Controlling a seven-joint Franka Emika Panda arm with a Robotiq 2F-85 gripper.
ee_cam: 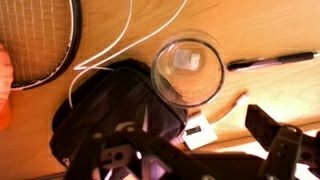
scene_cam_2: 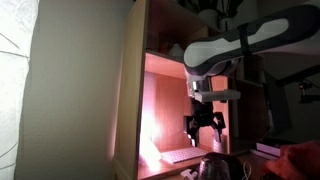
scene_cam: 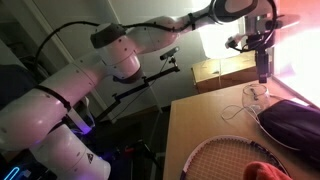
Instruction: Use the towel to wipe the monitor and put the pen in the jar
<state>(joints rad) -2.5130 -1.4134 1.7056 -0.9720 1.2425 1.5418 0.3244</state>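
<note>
Wooden table (ee_cam: 255, 25) bears racket (ee_cam: 35, 40), pouch (ee_cam: 110, 115), jar (ee_cam: 187, 70), pen (ee_cam: 272, 62).

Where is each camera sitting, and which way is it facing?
Exterior view: beside the base, looking along the white arm to the table.
Exterior view: near table height, facing the hanging tool.
Wrist view: straight down on jar and pen; tool fingers at bottom.
Shared: wrist and exterior views both show jar and pouch.

No legible text anywhere (all blurred)
</note>
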